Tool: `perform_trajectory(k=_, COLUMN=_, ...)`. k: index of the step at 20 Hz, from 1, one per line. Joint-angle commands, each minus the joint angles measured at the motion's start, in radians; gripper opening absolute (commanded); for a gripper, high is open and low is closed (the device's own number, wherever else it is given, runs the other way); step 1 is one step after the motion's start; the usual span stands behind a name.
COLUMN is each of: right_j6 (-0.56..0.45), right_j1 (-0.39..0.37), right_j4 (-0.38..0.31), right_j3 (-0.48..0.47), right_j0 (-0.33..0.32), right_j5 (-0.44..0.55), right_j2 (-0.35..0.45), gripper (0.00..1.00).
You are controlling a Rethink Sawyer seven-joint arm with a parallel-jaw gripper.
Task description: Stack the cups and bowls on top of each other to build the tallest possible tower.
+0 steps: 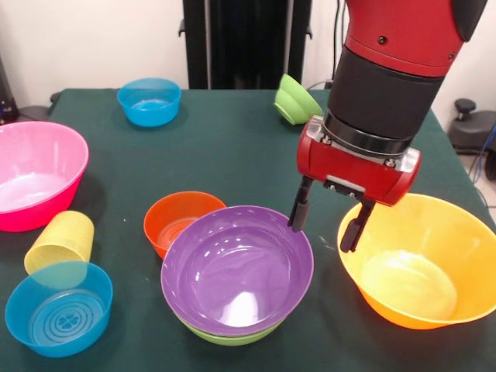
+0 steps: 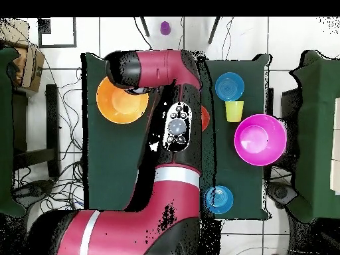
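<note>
A purple bowl [image 1: 236,267] sits nested in a lime green bowl [image 1: 229,335] at the table's near middle; this pair is the tower. My gripper [image 1: 327,226] hangs open and empty between the purple bowl's right rim and the big orange bowl [image 1: 422,260] [image 2: 121,99]. One finger [image 1: 301,205] is close to the purple rim. A red-orange bowl [image 1: 182,221] stands just left of the purple one. The yellow cup [image 1: 60,242] [image 2: 234,111] leans against a small blue bowl [image 1: 58,308] [image 2: 230,86]. In the overhead view my arm hides the gripper and the tower.
A big pink bowl [image 1: 35,174] [image 2: 259,139] stands at the left edge. A second small blue bowl [image 1: 149,101] [image 2: 218,199] and a tilted lime green bowl [image 1: 296,99] sit at the far side near the pedestal. The orange bowl is close to the right table edge.
</note>
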Motion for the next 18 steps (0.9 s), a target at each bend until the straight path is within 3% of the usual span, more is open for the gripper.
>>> perform_trajectory(k=1, right_j6=-0.293, right_j1=-0.078, right_j4=0.053, right_j3=0.180, right_j0=-0.109, right_j5=0.171, right_j2=0.210, gripper=1.00)
perform_trajectory(k=4, right_j6=-0.241, right_j1=-0.083, right_j4=0.034, right_j3=0.264, right_j0=-0.096, right_j5=0.069, right_j2=0.208, gripper=1.00)
perform_trajectory(k=7, right_j6=-0.168, right_j1=-0.047, right_j4=0.003, right_j3=0.250, right_j0=-0.067, right_j5=0.026, right_j2=0.195, gripper=1.00)
perform_trajectory(k=14, right_j6=-0.055, right_j1=0.046, right_j4=-0.003, right_j3=0.146, right_j0=-0.020, right_j5=0.055, right_j2=0.172, gripper=1.00)
perform_trajectory(k=18, right_j6=-0.002, right_j1=0.087, right_j4=-0.036, right_j3=0.064, right_j0=0.032, right_j5=0.111, right_j2=0.107, gripper=1.00)
